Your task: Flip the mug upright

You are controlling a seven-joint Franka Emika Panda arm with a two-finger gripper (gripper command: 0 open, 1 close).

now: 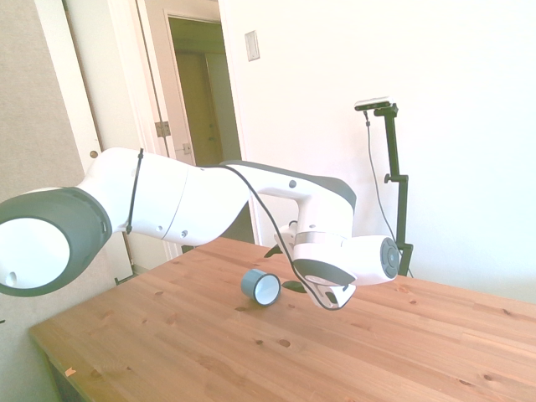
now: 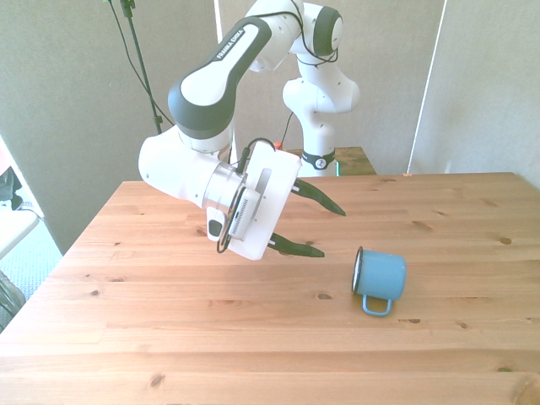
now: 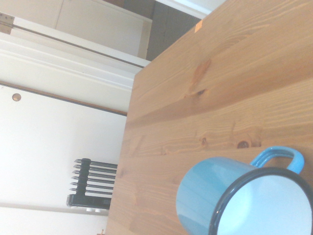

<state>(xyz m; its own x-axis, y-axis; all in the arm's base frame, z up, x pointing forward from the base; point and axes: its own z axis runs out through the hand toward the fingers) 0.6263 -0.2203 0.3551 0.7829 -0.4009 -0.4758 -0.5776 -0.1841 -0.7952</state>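
The small blue mug (image 2: 380, 279) lies on its side on the wooden table (image 2: 169, 337), on the front view's right. Its dark-rimmed white opening faces my gripper, and its loop handle points toward the table's near edge. My gripper (image 2: 332, 233) hovers just above the table on the front view's left of the mug, a short gap from the rim. It is open, with nothing between its dark fingers (image 2: 301, 249). The mug (image 1: 261, 286) also shows in the side view beside my white hand. From close by in the wrist view, the mug (image 3: 234, 196) shows its white inside and handle.
My arm's base (image 2: 321, 110) stands at the table's far edge. In the wrist view the table's edge (image 3: 128, 127) runs beyond the mug, with a white wall and door behind it.
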